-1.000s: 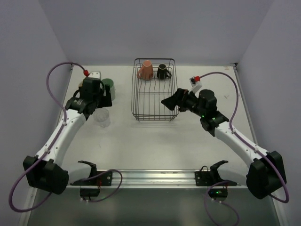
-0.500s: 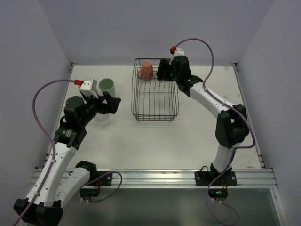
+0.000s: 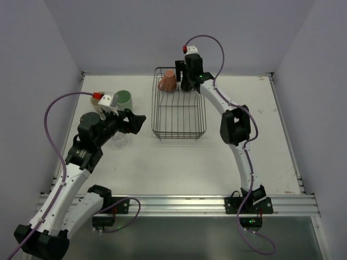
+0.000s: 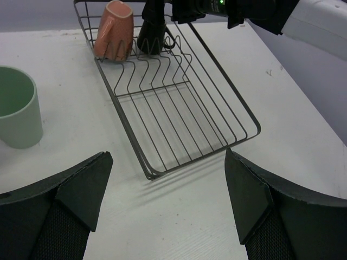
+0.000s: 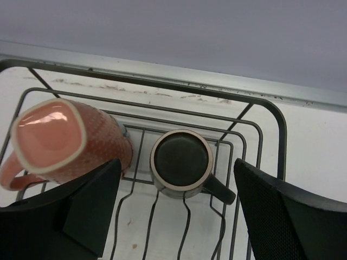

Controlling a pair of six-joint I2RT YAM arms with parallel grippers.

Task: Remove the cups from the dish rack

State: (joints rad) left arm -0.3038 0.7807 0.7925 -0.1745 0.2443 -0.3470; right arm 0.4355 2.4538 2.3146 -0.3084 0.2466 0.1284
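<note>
The dark wire dish rack [image 3: 179, 136] stands mid-table. At its far end a salmon-pink mug [image 3: 167, 80] lies tilted, mouth down. My right gripper [image 3: 187, 81] hangs over the small black mug [image 5: 181, 162], which stands upside down on the wires. Its jaws are open, one on either side of that mug and clear of it, with the pink mug [image 5: 59, 143] just left. My left gripper [image 3: 135, 122] is open and empty, above bare table left of the rack's [image 4: 225, 81] near corner. A mint-green tumbler [image 3: 123, 100] stands on the table at left, upright [image 4: 16, 114].
A clear glass [image 3: 120, 142] shows faintly on the table under my left arm. The back wall runs just behind the rack's far rim [image 5: 162, 85]. Purple cables loop above both arms.
My right arm swung from the rack's right side to its far end, over the black mug. My left arm drew back from the glass and turned its open gripper toward the rack.
</note>
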